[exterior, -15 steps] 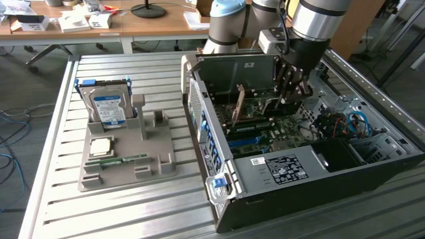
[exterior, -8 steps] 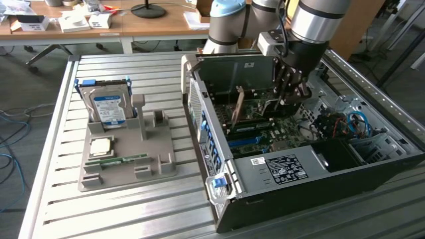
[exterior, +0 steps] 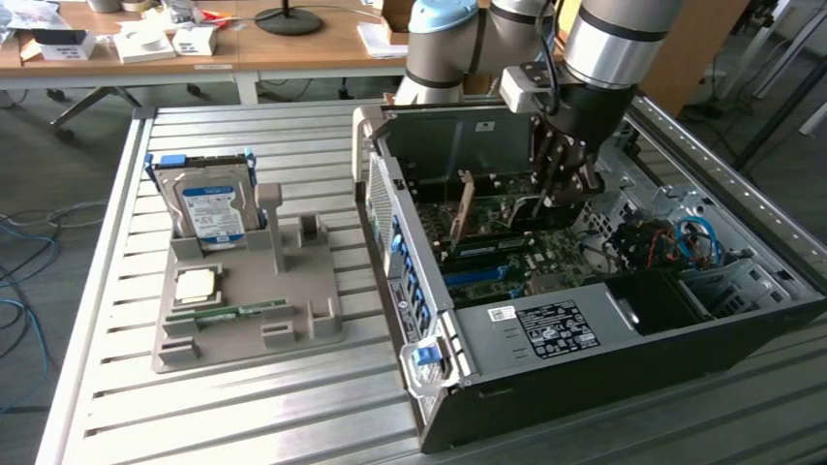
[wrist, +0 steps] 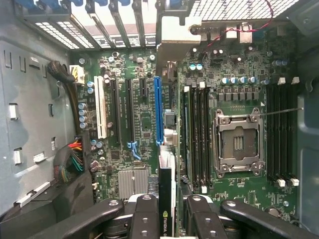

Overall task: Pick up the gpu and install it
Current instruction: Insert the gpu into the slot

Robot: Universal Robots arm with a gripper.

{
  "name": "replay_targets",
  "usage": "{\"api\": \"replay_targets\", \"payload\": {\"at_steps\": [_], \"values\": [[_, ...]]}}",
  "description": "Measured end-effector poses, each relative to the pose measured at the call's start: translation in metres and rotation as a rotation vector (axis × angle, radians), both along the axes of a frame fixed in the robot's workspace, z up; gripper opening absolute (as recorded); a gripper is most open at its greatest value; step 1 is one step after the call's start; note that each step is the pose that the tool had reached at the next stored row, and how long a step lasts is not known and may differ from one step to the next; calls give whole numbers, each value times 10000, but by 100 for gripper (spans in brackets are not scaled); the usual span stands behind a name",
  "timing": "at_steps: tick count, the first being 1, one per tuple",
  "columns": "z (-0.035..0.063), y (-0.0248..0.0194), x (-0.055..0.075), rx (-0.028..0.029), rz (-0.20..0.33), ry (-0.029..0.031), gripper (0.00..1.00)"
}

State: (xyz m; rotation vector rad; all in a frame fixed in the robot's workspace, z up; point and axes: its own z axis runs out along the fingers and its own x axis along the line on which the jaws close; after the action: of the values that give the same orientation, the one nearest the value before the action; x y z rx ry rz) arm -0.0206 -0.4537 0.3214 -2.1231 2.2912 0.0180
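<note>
Lead: Gripper (exterior: 565, 194) status?

Tech: Clamped on the gpu (wrist: 166, 215). In the wrist view the card stands edge-on between the two fingers (wrist: 145, 219), with the green logo on its edge facing the camera and a pad against each face.

Lead: Where is it?

Tech: Inside the open case (exterior: 621, 358), over the motherboard (wrist: 144, 129). In the exterior view the arm (exterior: 607, 48) reaches down into the case from above.

Lead: Lined up with a slot?

Tech: The card runs parallel to the long blue slot (wrist: 158, 109). It sits just beside that slot's line, on the side toward the CPU socket (wrist: 238, 142). I can't tell whether its lower edge touches the board.

Lead: And around the socket?

Tech: It has a metal frame, with memory slots (wrist: 199, 134) on both sides.

Lead: Outside the case?

Tech: A grey tray (exterior: 246, 339) sits on the slatted table (exterior: 259, 426), to the exterior view's left of the case and well apart from the arm. At the tray's far end a hard drive (exterior: 211, 208) stands upright. Nearer the camera a square chip (exterior: 197, 284) lies flat, and a green memory stick (exterior: 242, 312) lies just in front of it.
</note>
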Motion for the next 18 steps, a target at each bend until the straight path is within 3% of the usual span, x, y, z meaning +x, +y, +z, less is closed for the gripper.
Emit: {"api": "replay_targets", "payload": {"at_steps": [18], "values": [[-26,1,-31,1,0,0,26]]}}
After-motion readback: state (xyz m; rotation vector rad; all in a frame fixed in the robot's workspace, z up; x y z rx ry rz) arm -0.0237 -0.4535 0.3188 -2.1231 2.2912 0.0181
